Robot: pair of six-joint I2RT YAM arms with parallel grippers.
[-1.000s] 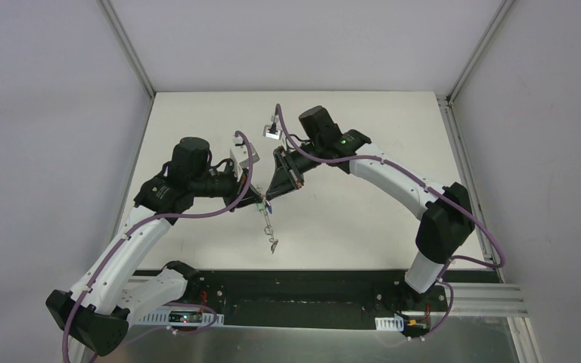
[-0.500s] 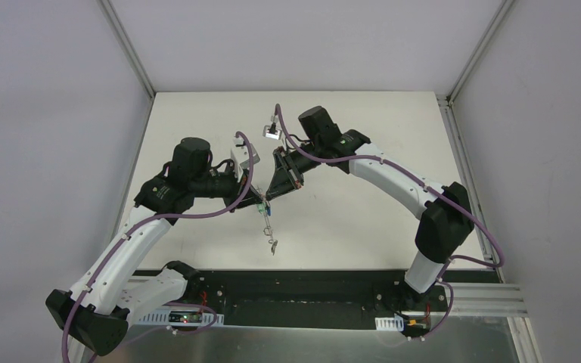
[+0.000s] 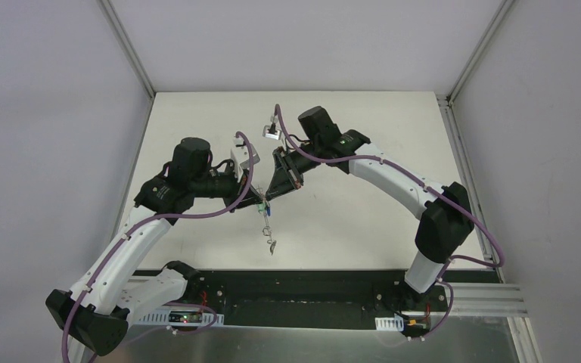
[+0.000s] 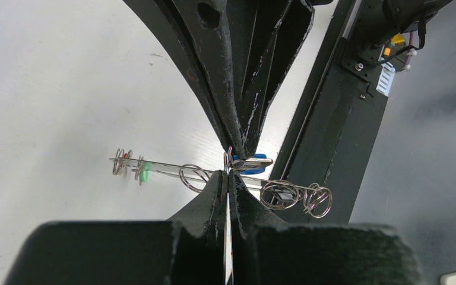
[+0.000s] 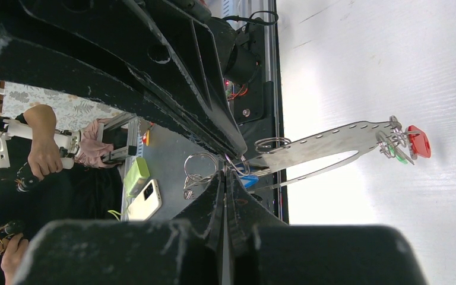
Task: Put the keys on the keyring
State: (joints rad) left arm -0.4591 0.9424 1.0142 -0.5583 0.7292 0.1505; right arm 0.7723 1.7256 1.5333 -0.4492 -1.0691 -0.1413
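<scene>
Two black two-finger grippers meet tip to tip above the middle of the white table (image 3: 363, 219), their arms arching in from either side. The left gripper (image 4: 227, 180) is clenched, its fingers pressed together on the large thin grey-silver metal keyring (image 5: 326, 141). The left wrist view shows that ring nearly edge-on, as a slim bar running across the fingertips.

The right gripper (image 5: 224, 177) is clenched too, its tips pinching a small silver metal key with a blue oval plastic tag (image 4: 250, 162). This blue-tagged key lies right against the keyring, just beside the left gripper's tips. Whether it is threaded onto the ring cannot be made out.

In the right wrist view the keyring stretches away from both grippers over the table. A red plastic tag (image 5: 418, 141) and a green plastic tag (image 5: 400, 155) are bunched together at its far end. Several small silver wire split rings (image 4: 280, 193) hang along the keyring on either side of the grip.

In the top view the keyring hangs from the meeting point toward the near edge of the table — whether its lower end touches the surface cannot be told.
</scene>
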